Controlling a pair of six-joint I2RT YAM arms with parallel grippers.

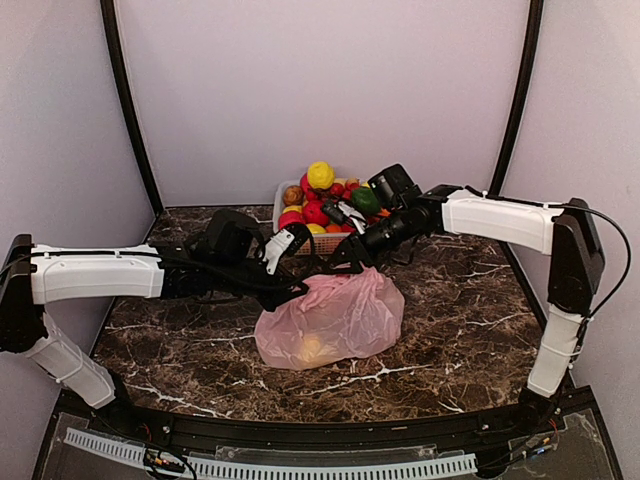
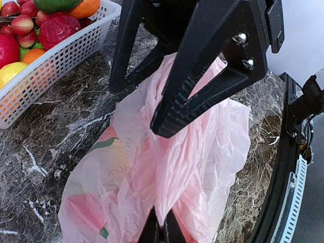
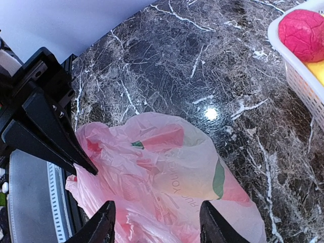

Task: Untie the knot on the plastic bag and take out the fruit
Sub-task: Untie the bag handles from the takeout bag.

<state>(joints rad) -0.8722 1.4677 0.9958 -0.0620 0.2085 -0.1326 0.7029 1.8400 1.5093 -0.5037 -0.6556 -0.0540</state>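
Crinkly translucent pink plastic bag (image 1: 330, 320) on glossy white-veined marble table (image 1: 455, 345)

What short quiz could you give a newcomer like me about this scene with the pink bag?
1. True or false: the pink bag lies on the table, outside the white basket.
2. The left gripper is: A) open over the basket; B) shut on the bag's film; C) holding a strawberry.
3. In a few words: how does the right gripper stand?

Key: 1 true. 2 B. 3 Open, its fingers apart over the bag.
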